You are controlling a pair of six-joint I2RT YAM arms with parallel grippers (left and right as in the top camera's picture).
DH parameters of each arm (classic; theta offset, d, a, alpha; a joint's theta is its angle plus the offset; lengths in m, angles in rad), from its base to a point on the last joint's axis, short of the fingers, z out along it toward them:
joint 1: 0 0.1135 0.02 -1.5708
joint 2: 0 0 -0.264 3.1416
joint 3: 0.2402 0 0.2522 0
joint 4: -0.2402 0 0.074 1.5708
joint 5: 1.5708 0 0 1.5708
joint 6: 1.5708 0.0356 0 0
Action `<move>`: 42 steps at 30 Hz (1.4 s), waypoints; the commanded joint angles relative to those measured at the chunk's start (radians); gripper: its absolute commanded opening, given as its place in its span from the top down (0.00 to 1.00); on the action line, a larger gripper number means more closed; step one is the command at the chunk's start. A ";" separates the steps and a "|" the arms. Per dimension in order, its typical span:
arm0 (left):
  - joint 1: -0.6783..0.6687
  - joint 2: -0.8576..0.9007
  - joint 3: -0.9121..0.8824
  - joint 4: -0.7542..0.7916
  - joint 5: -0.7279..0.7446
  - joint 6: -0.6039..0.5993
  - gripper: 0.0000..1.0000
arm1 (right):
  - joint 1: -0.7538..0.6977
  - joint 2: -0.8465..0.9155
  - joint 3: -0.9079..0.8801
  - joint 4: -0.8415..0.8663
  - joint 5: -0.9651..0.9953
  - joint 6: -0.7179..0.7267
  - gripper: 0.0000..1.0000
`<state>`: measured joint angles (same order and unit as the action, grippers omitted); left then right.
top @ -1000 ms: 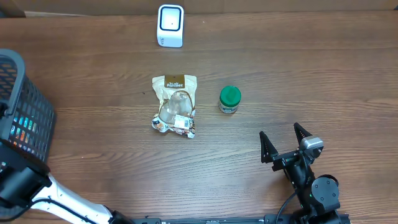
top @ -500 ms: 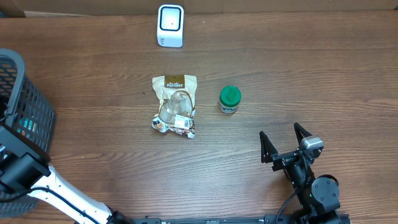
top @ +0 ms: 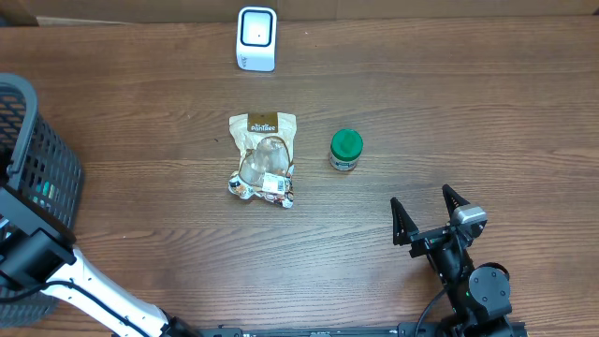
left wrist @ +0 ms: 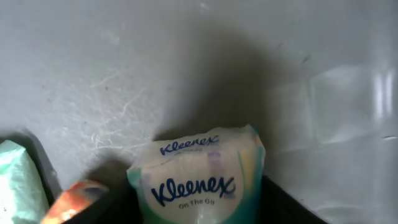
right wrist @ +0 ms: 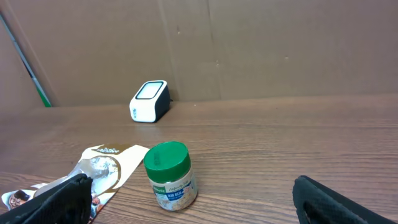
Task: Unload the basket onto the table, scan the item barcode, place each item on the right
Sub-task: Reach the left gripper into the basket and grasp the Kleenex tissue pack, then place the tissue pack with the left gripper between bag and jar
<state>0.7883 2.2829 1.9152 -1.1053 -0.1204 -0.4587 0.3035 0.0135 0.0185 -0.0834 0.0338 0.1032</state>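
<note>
In the left wrist view a Kleenex tissue pack (left wrist: 199,180), white with teal edges, lies on the grey floor of the basket (left wrist: 124,74). My left gripper (left wrist: 198,208) has its dark fingers closing in from both sides of the pack. Overhead, the left arm (top: 37,262) reaches into the black mesh basket (top: 28,140) and its jaws are hidden there. The white barcode scanner (top: 256,38) stands at the table's far edge. My right gripper (top: 430,213) rests open near the front right, holding nothing.
A tan snack bag (top: 263,159) and a green-lidded jar (top: 345,149) lie mid-table; the jar (right wrist: 170,176) stands just ahead of the right gripper's fingers. Inside the basket, a pale green packet (left wrist: 18,186) and an orange item (left wrist: 74,196) lie left of the tissue pack.
The left arm has shifted slightly at the basket's edge, and the coloured items seen through the mesh look different. The right arm and the table items have not moved.
</note>
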 commanded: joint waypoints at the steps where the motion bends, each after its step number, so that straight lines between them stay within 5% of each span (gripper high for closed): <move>1: -0.003 0.010 -0.014 0.000 -0.018 0.042 0.57 | 0.004 -0.011 -0.010 0.003 0.010 -0.007 0.00; 15: -0.003 -0.128 0.238 -0.151 0.023 0.042 0.64 | 0.004 -0.011 -0.010 0.003 0.010 -0.007 0.00; 29: -0.019 -0.547 0.420 -0.171 0.393 0.026 0.64 | 0.004 -0.011 -0.010 0.003 0.010 -0.007 0.00; 34: -0.136 -0.622 0.420 -0.254 0.472 0.097 0.62 | 0.004 -0.011 -0.010 0.003 0.010 -0.007 0.00; 42: -0.545 -0.584 0.359 -0.423 0.411 0.228 0.62 | 0.004 -0.011 -0.010 0.003 0.010 -0.007 0.00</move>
<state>0.3721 1.6703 2.3119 -1.5055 0.3099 -0.3115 0.3035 0.0139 0.0185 -0.0837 0.0338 0.1032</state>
